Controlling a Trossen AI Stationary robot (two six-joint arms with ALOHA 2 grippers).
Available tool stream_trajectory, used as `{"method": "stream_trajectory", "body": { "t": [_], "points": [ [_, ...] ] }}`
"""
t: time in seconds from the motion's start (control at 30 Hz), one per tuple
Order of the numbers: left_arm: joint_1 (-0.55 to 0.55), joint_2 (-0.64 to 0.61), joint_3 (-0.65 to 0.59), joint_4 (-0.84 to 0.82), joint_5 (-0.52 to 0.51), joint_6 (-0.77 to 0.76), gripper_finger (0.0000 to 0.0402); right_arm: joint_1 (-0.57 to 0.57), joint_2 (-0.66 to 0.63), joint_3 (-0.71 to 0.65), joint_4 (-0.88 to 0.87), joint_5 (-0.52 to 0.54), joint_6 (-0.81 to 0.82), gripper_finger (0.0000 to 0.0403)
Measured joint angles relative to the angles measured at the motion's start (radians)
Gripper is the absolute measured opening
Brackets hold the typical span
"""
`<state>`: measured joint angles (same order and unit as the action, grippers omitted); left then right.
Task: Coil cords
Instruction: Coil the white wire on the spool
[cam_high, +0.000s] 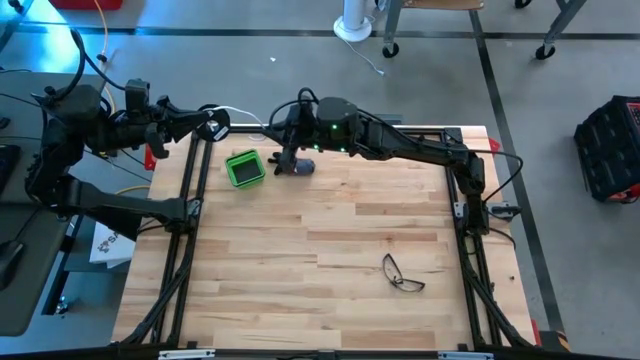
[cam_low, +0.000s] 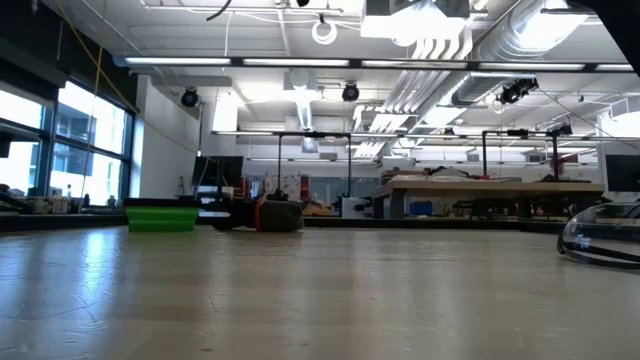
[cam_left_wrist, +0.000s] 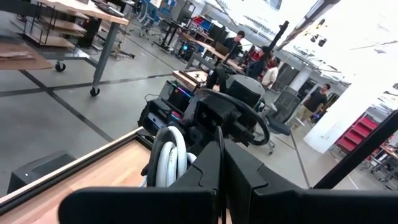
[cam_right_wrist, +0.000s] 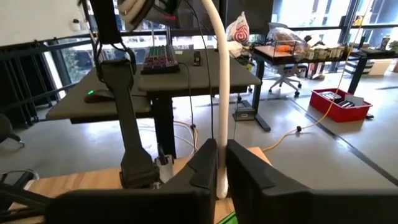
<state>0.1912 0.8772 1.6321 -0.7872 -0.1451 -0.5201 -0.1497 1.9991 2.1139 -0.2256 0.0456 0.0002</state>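
Observation:
The thin white cord (cam_high: 245, 115) runs above the table's far left corner between my two grippers. My left gripper (cam_high: 212, 124) is shut beside several white loops of it (cam_left_wrist: 168, 163). My right gripper (cam_high: 285, 130) is shut on the cord farther along (cam_right_wrist: 219, 163). A small dark roundish thing with a red bit (cam_high: 300, 167) lies on the table below my right gripper and also shows in the low view (cam_low: 277, 215). I cannot tell whether it is the reel. My left gripper holds a bundle of several white cord loops (cam_left_wrist: 166, 155), which lies against one side of its shut fingers (cam_left_wrist: 205, 174). The fingers hide the place of the pinch. The bundle is lifted clear of the table. My right gripper pinches a single strand of the cord (cam_right_wrist: 219, 149) between its two fingers (cam_right_wrist: 202, 165), coming level from the table's right side and lying across it. From the pinch the strand rises in a gentle curve toward my left gripper (cam_right_wrist: 146, 9), clear of the table.
A green box (cam_high: 244, 167) stands on the table left of the dark thing and also shows in the low view (cam_low: 160, 215). A pair of glasses (cam_high: 403, 274) lies toward the near right. A black frame rail (cam_high: 190, 200) runs along the table's left side.

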Motion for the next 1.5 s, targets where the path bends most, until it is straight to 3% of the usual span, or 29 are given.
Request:
{"method": "stream_trajectory", "body": {
  "t": [0.1, 0.33, 0.63, 0.87, 1.5],
  "points": [
    [0.000, 0.000, 0.000, 0.000, -0.021, 0.000, 0.0000, 0.002, 0.000, 0.000, -0.017, 0.000, 0.000, 0.0006],
    [0.000, 0.021, 0.000, 0.027, -0.082, -0.002, 0.0000, 0.048, 0.000, 0.000, 0.002, -0.017, 0.021, 0.0003],
    [0.000, 0.127, -0.001, 0.076, -0.067, -0.029, 0.0000, 0.114, 0.000, 0.000, 0.079, -0.020, 0.021, 0.0001],
    [0.000, 0.166, -0.001, 0.219, -0.007, -0.059, 0.0000, 0.132, 0.000, 0.000, 0.107, -0.017, 0.013, 0.0001],
    [0.001, 0.064, 0.000, 0.109, 0.106, -0.290, 0.0000, 0.124, -0.027, 0.000, 0.133, -0.021, -0.018, 0.0000]
  ]
}}
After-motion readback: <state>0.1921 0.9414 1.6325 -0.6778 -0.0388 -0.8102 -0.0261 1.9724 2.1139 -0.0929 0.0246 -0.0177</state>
